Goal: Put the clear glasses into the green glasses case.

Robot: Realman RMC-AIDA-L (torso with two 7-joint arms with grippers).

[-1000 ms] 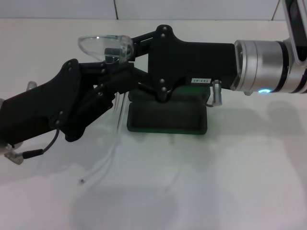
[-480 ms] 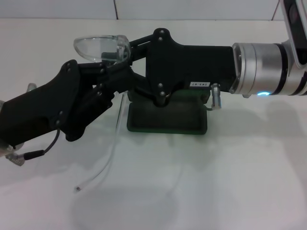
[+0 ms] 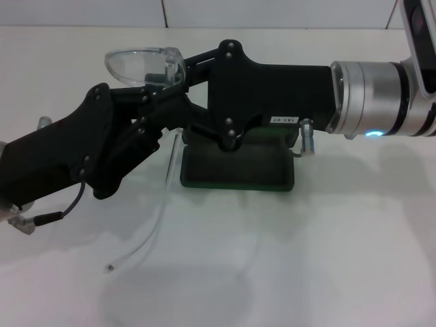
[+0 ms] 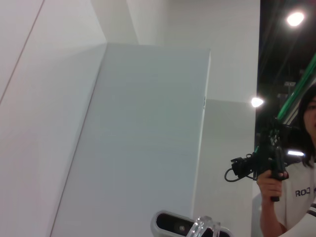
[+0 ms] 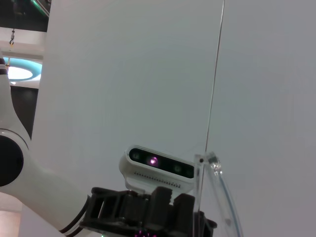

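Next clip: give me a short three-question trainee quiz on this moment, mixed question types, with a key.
1. True or false: the clear glasses already lie inside the green glasses case.
2. Which arms meet at the glasses? A) left only B) right only C) both
3. Fill in: the green glasses case rests on the white ____.

Key
1. False. The glasses are held up in the air, with one thin arm hanging down toward the table beside the case.
2. C. The left gripper and the right gripper come together at the glasses' front.
3. table.
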